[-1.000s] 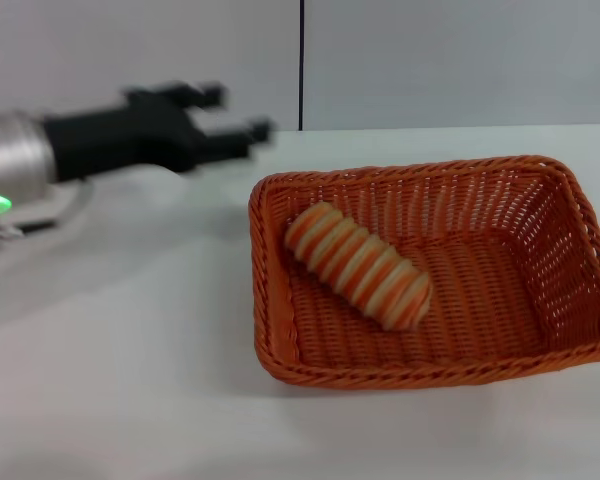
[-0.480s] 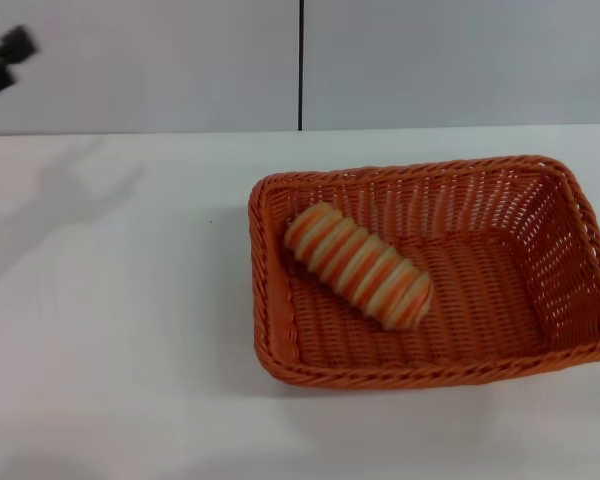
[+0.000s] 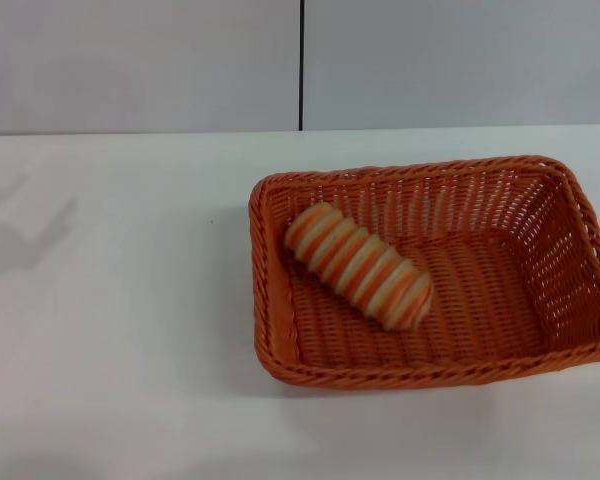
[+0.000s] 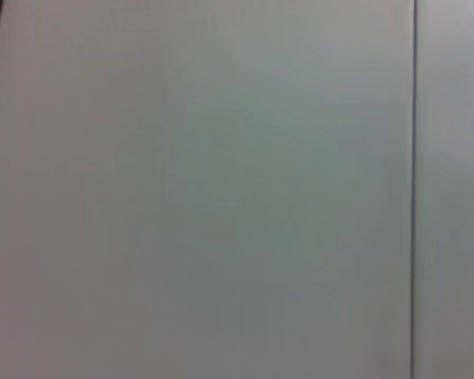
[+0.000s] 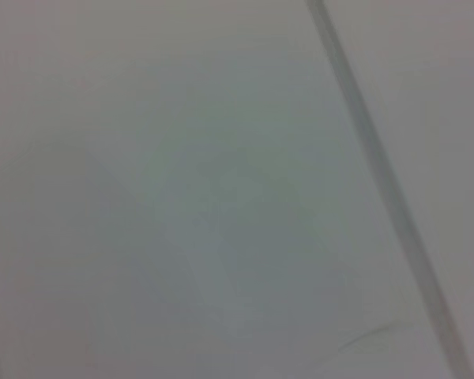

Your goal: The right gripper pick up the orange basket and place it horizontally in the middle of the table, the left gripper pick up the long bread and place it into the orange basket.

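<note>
long bread [image 3: 359,265] lies diagonally inside orange basket [image 3: 270,300] on table [image 3: 120,330].

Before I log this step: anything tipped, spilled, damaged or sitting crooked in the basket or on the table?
Nothing stands out. The orange basket sits upright and flat on the table, its weave showing no damage. The long bread lies whole on the basket floor, diagonally, toward the robot's left end. Nothing is spilled. Neither gripper is in view.

No writing, label, brand, number or sign can be read anywhere in these views.
</note>
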Controlling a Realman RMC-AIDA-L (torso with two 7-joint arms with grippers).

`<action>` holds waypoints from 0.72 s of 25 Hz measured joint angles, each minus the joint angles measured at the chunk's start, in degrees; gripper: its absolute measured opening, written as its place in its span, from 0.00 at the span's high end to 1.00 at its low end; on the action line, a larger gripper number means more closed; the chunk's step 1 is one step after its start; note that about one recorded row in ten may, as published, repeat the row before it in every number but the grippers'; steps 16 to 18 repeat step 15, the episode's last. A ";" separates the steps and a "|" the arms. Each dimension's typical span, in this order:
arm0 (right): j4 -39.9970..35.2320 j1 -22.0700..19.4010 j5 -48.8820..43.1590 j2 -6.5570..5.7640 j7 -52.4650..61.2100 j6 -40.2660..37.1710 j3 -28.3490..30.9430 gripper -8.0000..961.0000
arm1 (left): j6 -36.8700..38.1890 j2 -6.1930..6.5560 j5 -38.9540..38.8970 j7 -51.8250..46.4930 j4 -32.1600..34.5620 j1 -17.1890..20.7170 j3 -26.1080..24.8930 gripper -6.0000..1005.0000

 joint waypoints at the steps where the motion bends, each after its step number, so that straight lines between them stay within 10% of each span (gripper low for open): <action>1: -1.54 -0.28 1.62 0.05 -2.03 0.00 1.29 0.52 | -0.35 -0.19 0.01 3.29 -2.38 0.92 -0.07 0.17; 18: -7.28 -2.69 9.61 -0.16 -21.67 -2.57 5.39 0.52 | -2.27 -0.21 -0.04 17.38 -18.91 2.50 -0.45 0.17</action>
